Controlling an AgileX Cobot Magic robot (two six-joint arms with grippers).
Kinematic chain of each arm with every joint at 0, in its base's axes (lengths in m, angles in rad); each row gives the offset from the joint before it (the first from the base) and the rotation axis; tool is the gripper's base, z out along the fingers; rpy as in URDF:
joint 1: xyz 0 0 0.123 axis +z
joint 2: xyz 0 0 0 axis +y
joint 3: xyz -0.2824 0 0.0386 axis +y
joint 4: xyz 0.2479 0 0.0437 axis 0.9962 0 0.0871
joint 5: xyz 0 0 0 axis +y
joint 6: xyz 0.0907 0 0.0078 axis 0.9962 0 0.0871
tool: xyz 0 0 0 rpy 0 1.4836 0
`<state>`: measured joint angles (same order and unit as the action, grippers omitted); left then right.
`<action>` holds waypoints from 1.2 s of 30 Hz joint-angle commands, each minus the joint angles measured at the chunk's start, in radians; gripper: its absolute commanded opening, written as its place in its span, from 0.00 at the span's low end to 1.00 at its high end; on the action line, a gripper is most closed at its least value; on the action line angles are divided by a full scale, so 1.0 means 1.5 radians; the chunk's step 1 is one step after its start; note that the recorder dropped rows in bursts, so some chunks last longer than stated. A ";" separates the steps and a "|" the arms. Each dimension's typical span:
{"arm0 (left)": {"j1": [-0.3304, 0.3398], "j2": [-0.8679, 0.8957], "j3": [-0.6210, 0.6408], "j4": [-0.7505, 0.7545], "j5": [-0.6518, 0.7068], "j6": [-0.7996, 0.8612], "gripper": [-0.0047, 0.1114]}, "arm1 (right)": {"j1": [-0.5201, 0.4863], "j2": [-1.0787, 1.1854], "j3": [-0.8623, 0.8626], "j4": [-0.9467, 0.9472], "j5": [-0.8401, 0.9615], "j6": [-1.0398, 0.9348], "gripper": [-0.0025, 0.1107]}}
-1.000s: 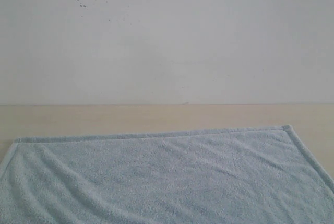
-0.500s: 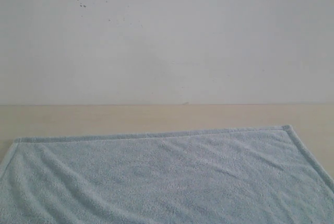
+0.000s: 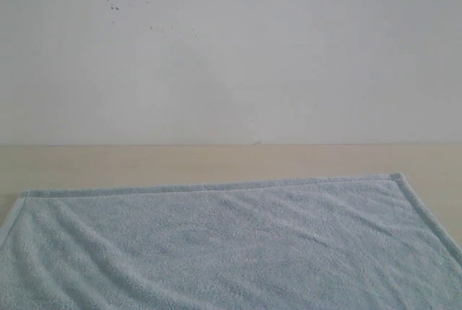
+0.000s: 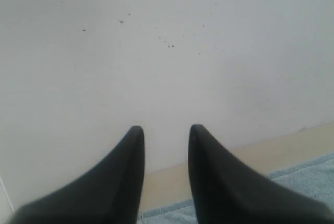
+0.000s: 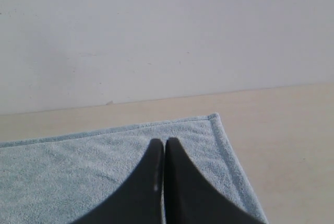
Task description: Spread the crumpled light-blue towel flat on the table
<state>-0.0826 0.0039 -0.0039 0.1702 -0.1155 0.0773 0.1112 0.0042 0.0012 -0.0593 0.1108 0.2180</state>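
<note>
The light-blue towel (image 3: 238,245) lies spread out on the beige table (image 3: 216,162), its far hem straight and both far corners showing, with a few soft ripples toward the left. Neither gripper shows in the exterior view. In the left wrist view my left gripper (image 4: 166,130) is open with nothing between its black fingers, raised over the towel's (image 4: 308,174) far edge and facing the wall. In the right wrist view my right gripper (image 5: 164,141) is shut and empty, held above the towel (image 5: 78,172) near its far right corner.
A white wall (image 3: 231,50) with a few dark specks rises behind the table. Bare table strips run beyond the towel's far hem and to its right (image 5: 292,151).
</note>
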 commanded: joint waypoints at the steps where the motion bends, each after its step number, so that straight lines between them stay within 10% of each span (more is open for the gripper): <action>1: -0.005 -0.003 0.003 -0.024 0.028 0.023 0.29 | -0.002 -0.003 -0.001 0.001 -0.001 -0.005 0.02; 36: 0.009 -0.003 0.003 -0.040 0.077 0.022 0.29 | -0.002 -0.003 -0.001 0.001 -0.001 -0.005 0.02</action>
<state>-0.0710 0.0039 -0.0039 0.1194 0.0000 0.1057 0.1112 0.0042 0.0012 -0.0593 0.1108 0.2180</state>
